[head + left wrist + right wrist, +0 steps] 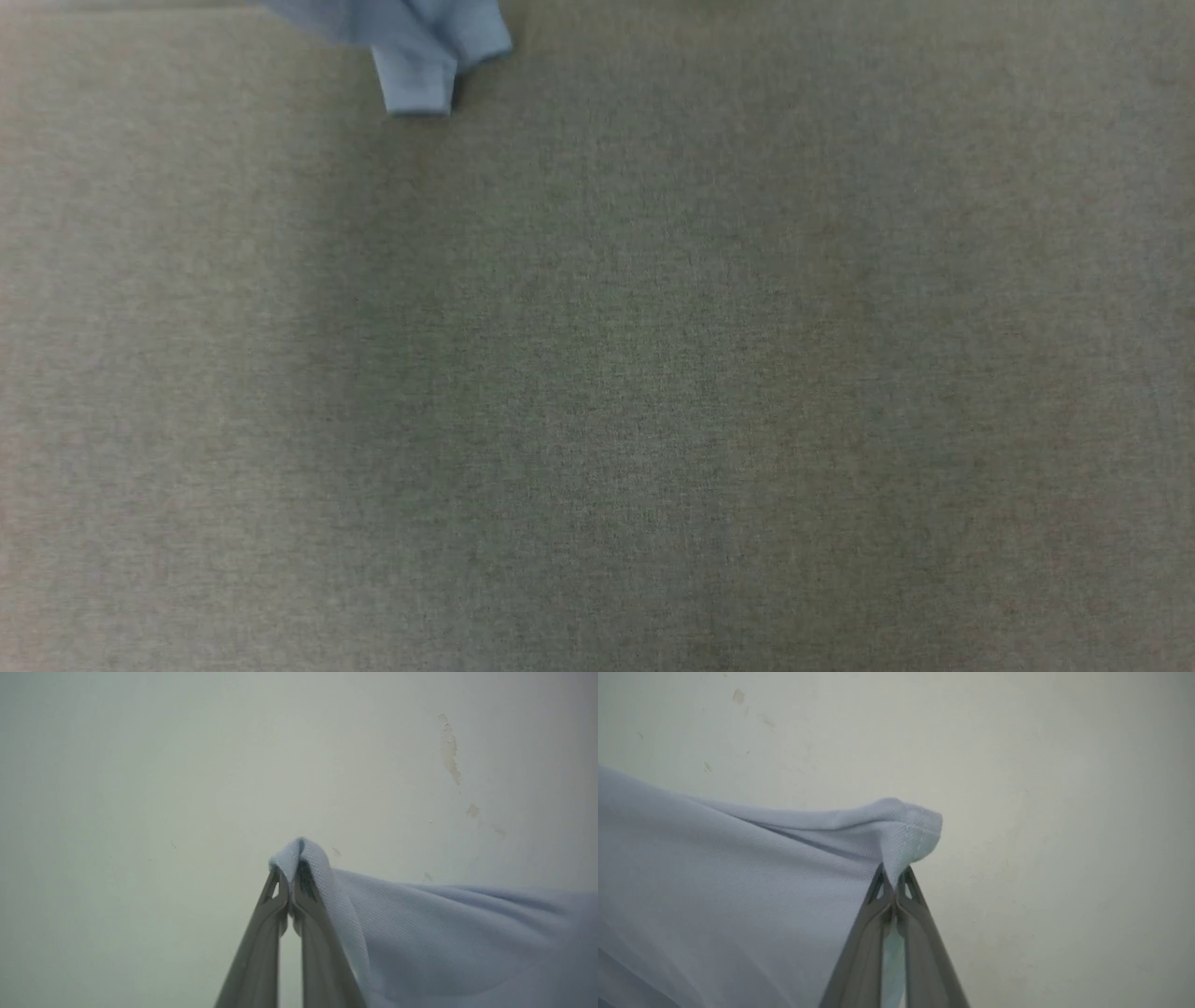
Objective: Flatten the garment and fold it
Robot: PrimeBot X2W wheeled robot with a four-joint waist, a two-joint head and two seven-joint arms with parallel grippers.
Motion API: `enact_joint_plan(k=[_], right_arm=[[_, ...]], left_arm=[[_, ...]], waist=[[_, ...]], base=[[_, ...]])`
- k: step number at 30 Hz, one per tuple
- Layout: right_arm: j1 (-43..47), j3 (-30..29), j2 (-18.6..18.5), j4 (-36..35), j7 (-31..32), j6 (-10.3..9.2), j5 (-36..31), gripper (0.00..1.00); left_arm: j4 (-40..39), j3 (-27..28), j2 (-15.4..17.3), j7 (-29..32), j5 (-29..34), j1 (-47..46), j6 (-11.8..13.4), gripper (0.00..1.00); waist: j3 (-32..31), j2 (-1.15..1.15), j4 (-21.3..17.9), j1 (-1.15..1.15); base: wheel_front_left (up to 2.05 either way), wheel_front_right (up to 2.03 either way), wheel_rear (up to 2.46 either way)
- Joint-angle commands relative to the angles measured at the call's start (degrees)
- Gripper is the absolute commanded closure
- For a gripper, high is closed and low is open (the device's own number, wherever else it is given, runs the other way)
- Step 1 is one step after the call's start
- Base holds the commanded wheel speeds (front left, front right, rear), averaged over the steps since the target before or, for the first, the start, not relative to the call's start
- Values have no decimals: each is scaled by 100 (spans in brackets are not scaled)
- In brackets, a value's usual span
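Up in front of the pale wall [140, 765], the garment [444, 933] is held by both arms at once. The left gripper [289, 884] has its two fingers pressed together on a small peak of blue knit, and the cloth runs away from it in long drawn creases. The right gripper [893, 884] is likewise closed on a bunched, stitched edge, with a sliver of fabric showing between its fingers lower down. From the head view, one narrow blue flap reaches down at the top edge over the grey cloth surface [597, 373]; whether it touches that surface or hangs just above it I cannot tell.

My reading is that the two pinches sit at opposite ends of one edge. Held that way, the shirt's own weight can pull it open into a sheet — a sensible start to flattening, before any fold is made. The creases between the grips suggest the cloth is drawn fairly taut. The collar, buttons and logo are not to be made out here, so which edge is held stays uncertain. The broad grey surface below looks like the place meant for laying it out — spreading and folding are both yet to come.
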Motion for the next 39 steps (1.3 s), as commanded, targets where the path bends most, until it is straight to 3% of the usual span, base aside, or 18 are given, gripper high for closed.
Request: enact_joint_plan(k=[1,8,13,23,28,33,39], right_arm=[[-53,4,-106,153,-59,-22,-17,100],[-92,487,37,790,-288,-22,249,100],[307,944,94,1141,-464,-22,490,100],[2357,1903,-225,782,-685,-22,1350,100],[3845,2227,-522,140,-572,-22,1805,100],[5138,2237,-968,-682,-299,-22,2074,100],[6539,1681,-1279,-1710,-203,-22,1872,100]], left_arm=[[168,36,76,-79,16,-79,-8,100],[965,-21,-98,-351,-148,34,-202,100],[1415,-71,-270,-481,-347,579,-305,100],[1384,-269,-675,-546,-942,2921,-364,100],[866,-370,-776,-438,-1190,4754,-330,100],[-196,-282,-770,-193,-1434,6493,176,100],[-2190,-50,-476,353,-1641,8419,1184,100]], waist=[[463,0,-84,-2],[753,0,-19,-2],[573,0,45,-2],[-547,0,293,-2],[-1317,0,350,-2],[-1824,0,378,-2],[-2125,0,370,-2]], base=[[0,0,0],[0,0,0],[0,0,0],[0,0,0],[0,0,0],[0,0,0],[0,0,0]])
